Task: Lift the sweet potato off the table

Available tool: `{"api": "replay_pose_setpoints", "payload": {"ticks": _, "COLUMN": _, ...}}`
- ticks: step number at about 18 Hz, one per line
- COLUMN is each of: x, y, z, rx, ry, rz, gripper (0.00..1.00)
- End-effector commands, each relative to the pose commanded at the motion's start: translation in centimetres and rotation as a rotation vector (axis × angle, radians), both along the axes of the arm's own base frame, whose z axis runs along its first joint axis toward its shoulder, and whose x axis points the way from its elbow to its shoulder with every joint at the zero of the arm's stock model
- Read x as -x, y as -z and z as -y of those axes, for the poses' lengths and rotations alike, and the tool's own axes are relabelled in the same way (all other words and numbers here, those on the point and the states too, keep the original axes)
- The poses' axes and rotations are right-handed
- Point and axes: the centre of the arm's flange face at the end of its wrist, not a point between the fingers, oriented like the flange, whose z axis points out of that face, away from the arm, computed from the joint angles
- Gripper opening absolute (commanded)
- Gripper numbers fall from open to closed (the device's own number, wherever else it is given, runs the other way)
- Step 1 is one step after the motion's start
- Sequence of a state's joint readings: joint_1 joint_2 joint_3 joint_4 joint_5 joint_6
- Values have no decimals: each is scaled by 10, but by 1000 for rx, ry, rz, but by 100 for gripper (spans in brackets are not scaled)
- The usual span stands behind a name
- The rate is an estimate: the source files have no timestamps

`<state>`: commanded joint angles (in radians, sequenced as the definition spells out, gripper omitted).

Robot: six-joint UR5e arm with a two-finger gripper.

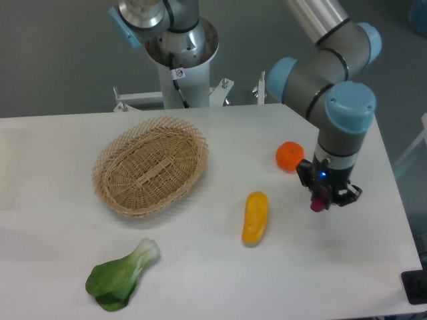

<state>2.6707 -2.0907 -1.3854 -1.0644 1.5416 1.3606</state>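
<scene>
The sweet potato [318, 199] is a small purple-magenta tuber; only a short piece of it shows, sticking out between my fingers. My gripper [322, 195] is at the right side of the white table [220, 280], pointing down, and is shut on the sweet potato. I cannot tell whether the tuber touches the tabletop or hangs above it. The wrist and arm rise behind it toward the top right.
A round orange fruit [289, 156] lies just left of the gripper. A yellow-orange oblong vegetable [255, 217] lies in the middle. A wicker basket [150, 167] sits left of centre, and a green bok choy [122, 277] lies near the front left.
</scene>
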Motion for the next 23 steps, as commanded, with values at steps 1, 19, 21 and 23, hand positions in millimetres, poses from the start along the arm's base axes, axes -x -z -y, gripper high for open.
{"api": "replay_pose_setpoints", "payload": {"ticks": 1, "x": 4, "y": -1, "z": -1, "rx": 10, "ry": 0, "rz": 0, "gripper": 19}}
{"api": "replay_pose_setpoints", "payload": {"ticks": 19, "x": 28, "y": 1, "z": 0, "rx": 32, "ry": -16, "rz": 16, "gripper": 19}}
{"api": "replay_pose_setpoints", "payload": {"ticks": 21, "x": 28, "y": 1, "z": 0, "rx": 32, "ry": -16, "rz": 16, "gripper": 19}}
{"api": "replay_pose_setpoints", "payload": {"ticks": 23, "x": 28, "y": 1, "z": 1, "rx": 33, "ry": -14, "rz": 18, "gripper": 19}}
